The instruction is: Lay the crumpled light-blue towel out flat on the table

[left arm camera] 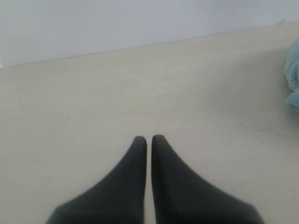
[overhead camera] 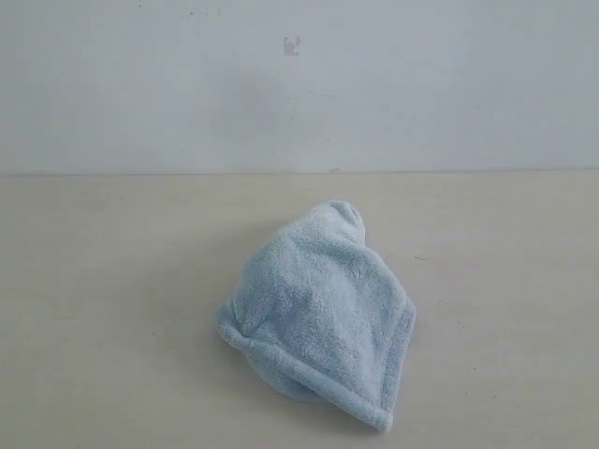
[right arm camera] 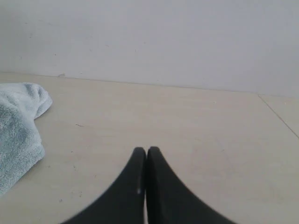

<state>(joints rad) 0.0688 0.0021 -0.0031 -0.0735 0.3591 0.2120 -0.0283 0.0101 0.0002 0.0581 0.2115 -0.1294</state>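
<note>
The pale light-blue fluffy towel (overhead camera: 318, 313) lies bunched in a mound on the beige table (overhead camera: 112, 281), near the middle, its stitched hem running along the near edge. No arm shows in the exterior view. My left gripper (left arm camera: 149, 138) is shut with nothing in it, over bare table; only a scrap of the towel (left arm camera: 293, 77) shows at that view's edge. The right gripper (right arm camera: 146, 150) is shut and empty too, with the towel (right arm camera: 18, 130) lying apart from it to one side. No white tag is visible.
A grey-white wall (overhead camera: 299, 84) rises behind the table's far edge, with a small dark mark (overhead camera: 292, 45) on it. A thin seam line (right arm camera: 279, 116) crosses the table in the right wrist view.
</note>
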